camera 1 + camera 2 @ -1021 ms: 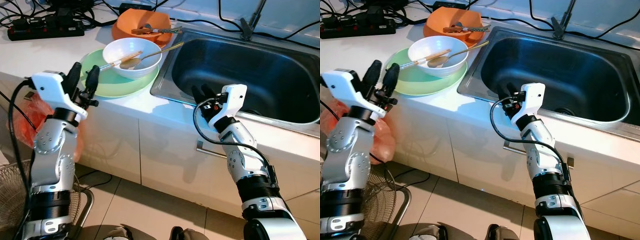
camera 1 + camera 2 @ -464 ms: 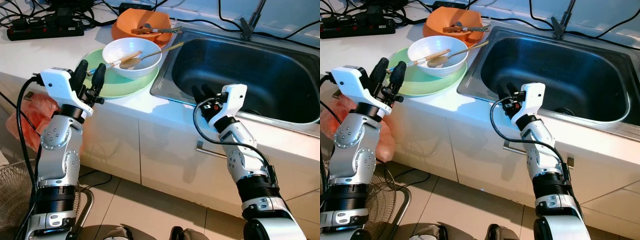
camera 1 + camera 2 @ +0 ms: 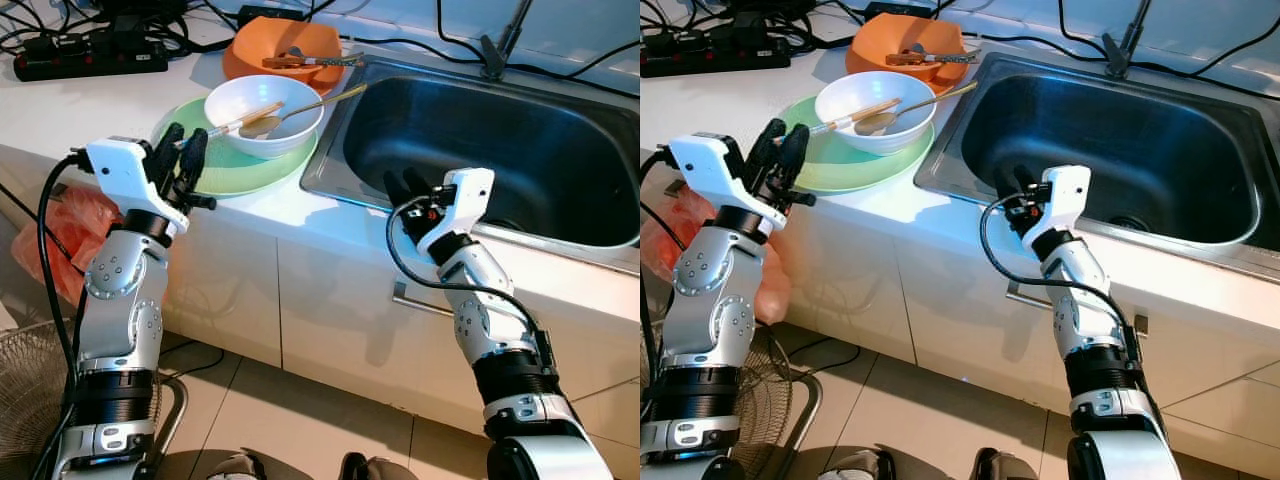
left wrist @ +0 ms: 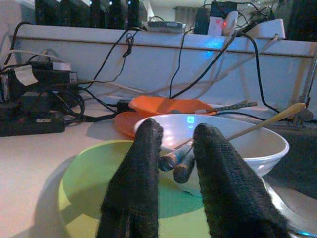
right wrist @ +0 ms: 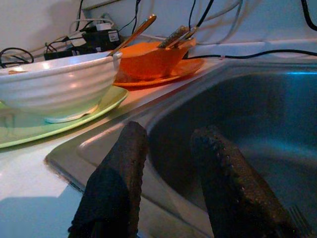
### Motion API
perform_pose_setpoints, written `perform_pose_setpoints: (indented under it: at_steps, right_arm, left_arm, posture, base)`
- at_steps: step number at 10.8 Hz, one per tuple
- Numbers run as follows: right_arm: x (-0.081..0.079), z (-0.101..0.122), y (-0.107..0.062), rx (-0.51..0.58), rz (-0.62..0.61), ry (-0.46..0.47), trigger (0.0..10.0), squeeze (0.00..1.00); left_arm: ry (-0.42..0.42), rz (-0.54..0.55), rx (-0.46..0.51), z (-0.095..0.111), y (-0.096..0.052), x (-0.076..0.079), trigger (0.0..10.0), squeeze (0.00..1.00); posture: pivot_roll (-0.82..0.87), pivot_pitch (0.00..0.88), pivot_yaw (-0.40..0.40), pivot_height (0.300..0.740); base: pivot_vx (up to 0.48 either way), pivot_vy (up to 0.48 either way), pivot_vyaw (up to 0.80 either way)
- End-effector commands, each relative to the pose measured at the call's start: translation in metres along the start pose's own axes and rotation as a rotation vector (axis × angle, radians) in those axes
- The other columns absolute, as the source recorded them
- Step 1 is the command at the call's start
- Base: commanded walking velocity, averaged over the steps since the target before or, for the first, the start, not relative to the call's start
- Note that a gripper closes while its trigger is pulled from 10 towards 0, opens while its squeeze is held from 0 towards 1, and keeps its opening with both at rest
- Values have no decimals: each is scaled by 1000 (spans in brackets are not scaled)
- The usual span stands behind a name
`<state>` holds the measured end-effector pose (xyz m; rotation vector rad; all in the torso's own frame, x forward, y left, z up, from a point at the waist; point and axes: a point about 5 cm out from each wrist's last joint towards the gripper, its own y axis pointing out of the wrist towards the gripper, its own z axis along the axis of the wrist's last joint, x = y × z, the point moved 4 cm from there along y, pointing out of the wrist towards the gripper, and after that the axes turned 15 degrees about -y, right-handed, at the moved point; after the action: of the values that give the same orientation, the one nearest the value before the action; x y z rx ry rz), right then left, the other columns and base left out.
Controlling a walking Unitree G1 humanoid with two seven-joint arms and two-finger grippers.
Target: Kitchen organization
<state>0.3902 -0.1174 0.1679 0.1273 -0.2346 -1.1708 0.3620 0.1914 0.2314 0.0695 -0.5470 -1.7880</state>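
A white bowl (image 3: 263, 115) stands on a green plate (image 3: 240, 172) on the white counter. Chopsticks (image 3: 240, 122) and a golden spoon (image 3: 310, 103) rest in it. My left gripper (image 3: 185, 140) is open at the plate's left rim, fingers pointing at the bowl. In the left wrist view the chopstick ends (image 4: 176, 163) show in the gap between the fingers (image 4: 143, 163), a little beyond them. My right gripper (image 3: 403, 182) is open and empty at the front rim of the steel sink (image 3: 480, 150). Behind, an orange bowl (image 3: 283, 45) holds utensils.
A black power strip (image 3: 90, 55) and cables lie at the counter's back left. An orange plastic bag (image 3: 60, 230) hangs beside the cabinet, and a fan grille (image 3: 30, 390) stands on the floor below. The cabinet front has a metal handle (image 3: 420, 300).
My left gripper has moved slightly right, at the green plate's rim. The right arm has not moved.
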Motion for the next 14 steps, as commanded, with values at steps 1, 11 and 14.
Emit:
perform_pose_setpoints:
  at_steps: [1, 11, 14]
  right_arm:
    - [1, -35, -16, -132, -21, 49, 10000, 0]
    - [0, -36, -14, -139, -15, 48, 10000, 0]
    - [1, -35, -13, -134, -20, 47, 10000, 0]
  left_arm:
    - [7, -15, 7, 1, 3, 5, 0, 0]
    - [-26, -200, 151, 46, 20, 54, 10000, 0]
    - [-103, -380, 171, 52, 31, 107, 10000, 0]
  posture:
    - [54, 139, -27, 740]
    - [60, 133, -33, 740]
    - [58, 132, -32, 740]
  base:
    - [0, 0, 0]
    - [0, 0, 0]
    - [0, 0, 0]
